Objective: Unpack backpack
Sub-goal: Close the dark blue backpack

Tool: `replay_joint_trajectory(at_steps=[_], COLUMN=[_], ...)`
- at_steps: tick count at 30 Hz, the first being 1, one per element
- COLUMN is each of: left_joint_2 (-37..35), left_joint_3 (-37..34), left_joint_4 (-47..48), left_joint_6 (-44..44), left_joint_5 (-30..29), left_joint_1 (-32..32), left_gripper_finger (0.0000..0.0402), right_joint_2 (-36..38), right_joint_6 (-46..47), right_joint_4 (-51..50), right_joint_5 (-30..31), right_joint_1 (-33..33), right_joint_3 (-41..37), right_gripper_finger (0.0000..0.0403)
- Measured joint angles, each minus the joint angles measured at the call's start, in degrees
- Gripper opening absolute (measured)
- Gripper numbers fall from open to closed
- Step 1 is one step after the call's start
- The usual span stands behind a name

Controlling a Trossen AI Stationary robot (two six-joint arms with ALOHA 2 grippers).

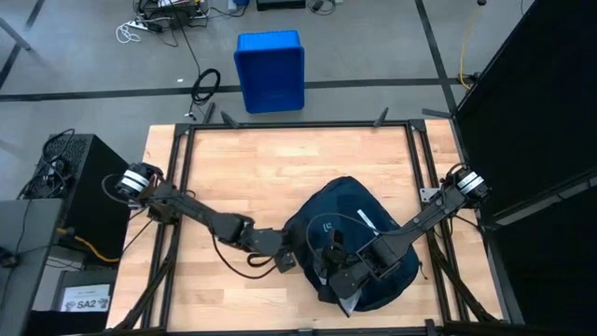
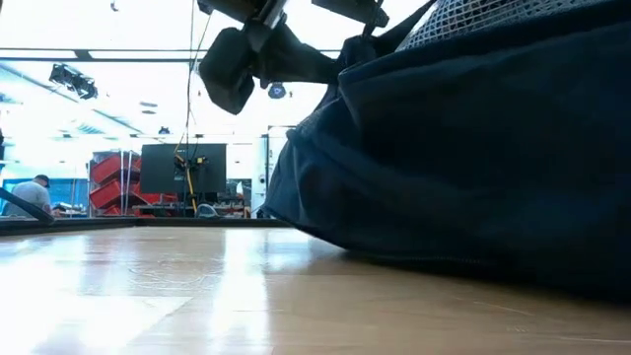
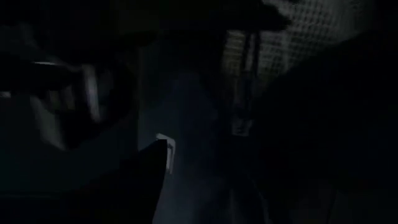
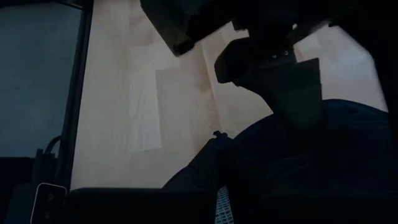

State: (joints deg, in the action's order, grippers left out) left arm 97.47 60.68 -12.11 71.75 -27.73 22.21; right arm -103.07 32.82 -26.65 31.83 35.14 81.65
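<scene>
Tabletop [image 1: 233, 168] of pale wooden planks fills the middle of the high view, framed by dark metal rails. On its right near part lies the backpack [image 1: 359, 219], a rounded dark navy bag with a small white logo label and a short white stripe on its upper face; in the low view it bulks up as a dark mass over the right half.

Both arms reach into it. The left arm stretches from the left edge of the tabletop toward the bag's left side, and the left gripper [image 1: 297, 261] sits at the bag's edge. Its wrist view is very dark, showing mesh lining and what may be a strap, so the gripper seems to be inside the bag; whether anything is between its fingers cannot be told, though they stand part open. The right gripper [image 1: 338, 282] rests on the near part of the backpack, its fingers pressed together.

Beyond the far edge, a bright blue plastic bin [image 1: 270, 70] stands on the floor.
</scene>
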Motion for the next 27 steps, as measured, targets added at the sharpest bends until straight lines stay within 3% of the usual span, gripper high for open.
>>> replay_joint_trajectory(at_steps=[7, 9, 14, 15, 27], left_joint_2=[0.8, 1.1, 1.2, 1.2, 0.4], left_joint_3=[0.0, 0.0, 0.0, 0.0, 0.0], left_joint_4=[1.3, 1.3, 1.3, 1.4, 5.4], left_joint_6=[-0.7, -0.6, -0.6, -1.1, -3.0], left_joint_5=[0.9, 1.0, 0.8, 0.6, -4.3], left_joint_1=[-0.2, -0.2, -0.2, -0.2, -0.2], left_gripper_finger=[0.0220, 0.0182, 0.0033, 0.0018, 0.0000], right_joint_2=[0.0, 0.0, 0.0, 0.0, 0.0], right_joint_6=[-0.1, -0.1, -0.2, -0.2, 0.6], right_joint_4=[0.2, 0.2, 0.3, 0.3, 0.0], right_joint_5=[0.0, 0.0, 0.0, 0.0, 1.2], right_joint_1=[0.0, 0.0, 0.1, 0.3, 1.7], right_joint_3=[0.0, 0.0, 0.0, 0.0, 0.0], right_gripper_finger=[0.0000, 0.0000, 0.0000, 0.0000, 0.0000])
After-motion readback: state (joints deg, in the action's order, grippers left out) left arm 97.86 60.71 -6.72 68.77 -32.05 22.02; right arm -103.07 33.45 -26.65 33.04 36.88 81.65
